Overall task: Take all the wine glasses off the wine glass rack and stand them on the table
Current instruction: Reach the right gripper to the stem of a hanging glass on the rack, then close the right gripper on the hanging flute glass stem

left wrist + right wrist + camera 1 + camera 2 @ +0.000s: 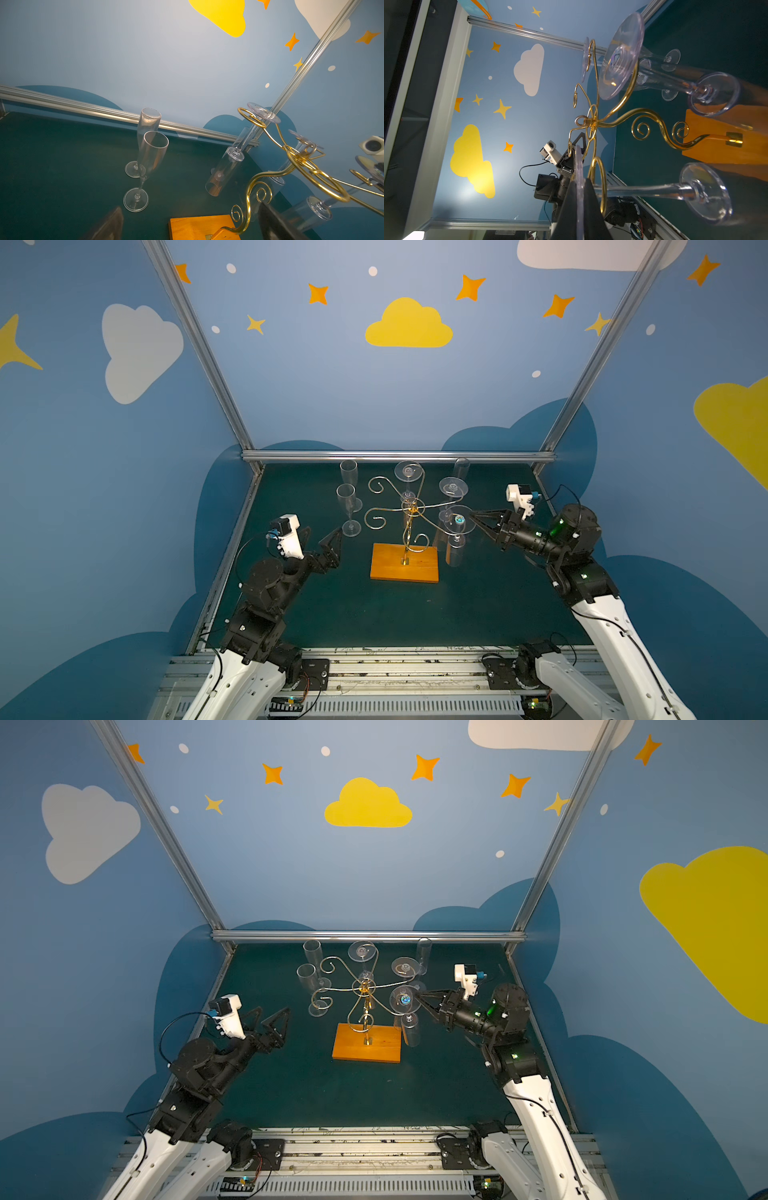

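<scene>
- Blue walls painted with clouds and stars enclose a dark green tabletop [332, 614]; the wine glass rack [405, 566] stands near its middle on a wooden base.
- My right pincer [473, 515] is pressed closed on the thin edge of the foot of a wine glass [459, 520]. The glass hangs bowl-down from a gold curl [597, 159] on the rack's side facing the tabletop's right edge.
- My left pincer [322, 537] gapes wide and holds nothing. It is near the left edge, close to the foot of an upright flute [346, 497].
- Risk, as I judge it: my hold is a narrow pinch on a slick, clear foot, so the foot could slide out and the glass could drop.
- Risk: if I pull against the curl instead of out through its gap, the stem could snag. The rack might then tilt or drag, shaking loose the hanging glass nearest the back edge [409, 470] and its neighbour [453, 488].
- Hard to tell: which way the curl opens. In both top views the foot covers it, and in the right wrist view my own fingers [593, 207] hide the contact.
- Clear bowls fade into the green, so their outlines are uncertain. The left wrist view shows my left fingers [274, 226] only as blurred, cut-off dark shapes.
</scene>
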Tool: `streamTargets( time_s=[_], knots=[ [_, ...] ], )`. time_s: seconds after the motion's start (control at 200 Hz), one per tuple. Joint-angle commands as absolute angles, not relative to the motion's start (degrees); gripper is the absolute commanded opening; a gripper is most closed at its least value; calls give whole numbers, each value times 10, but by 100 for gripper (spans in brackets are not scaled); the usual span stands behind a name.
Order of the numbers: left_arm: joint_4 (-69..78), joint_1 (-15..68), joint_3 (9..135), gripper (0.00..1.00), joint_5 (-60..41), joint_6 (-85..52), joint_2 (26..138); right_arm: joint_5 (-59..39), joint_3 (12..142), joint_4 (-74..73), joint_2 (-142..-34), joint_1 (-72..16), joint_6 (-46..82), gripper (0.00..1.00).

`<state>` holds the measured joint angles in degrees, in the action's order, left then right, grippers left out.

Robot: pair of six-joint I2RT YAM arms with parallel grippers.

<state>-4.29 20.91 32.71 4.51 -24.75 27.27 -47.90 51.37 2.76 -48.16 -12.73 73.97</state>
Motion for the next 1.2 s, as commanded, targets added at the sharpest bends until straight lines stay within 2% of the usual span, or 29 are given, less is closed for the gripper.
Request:
streamTargets(
  time_s=[0.0,0.31,0.676,0.971,1.196],
  knots=[
    [-42,209,322,99,50,-251,269,-481,513,-21,-459,-129,793,0],
    [-41,209,320,99,52,-252,269,-459,499,-59,-443,-149,849,0],
    [-48,208,322,99,56,-253,266,-434,542,-96,-520,-202,860,0],
    [-53,209,330,99,60,-251,264,-384,571,-86,-554,-187,855,0],
    [-70,209,339,99,69,-242,252,-360,572,-44,-532,-156,834,0]
  ],
)
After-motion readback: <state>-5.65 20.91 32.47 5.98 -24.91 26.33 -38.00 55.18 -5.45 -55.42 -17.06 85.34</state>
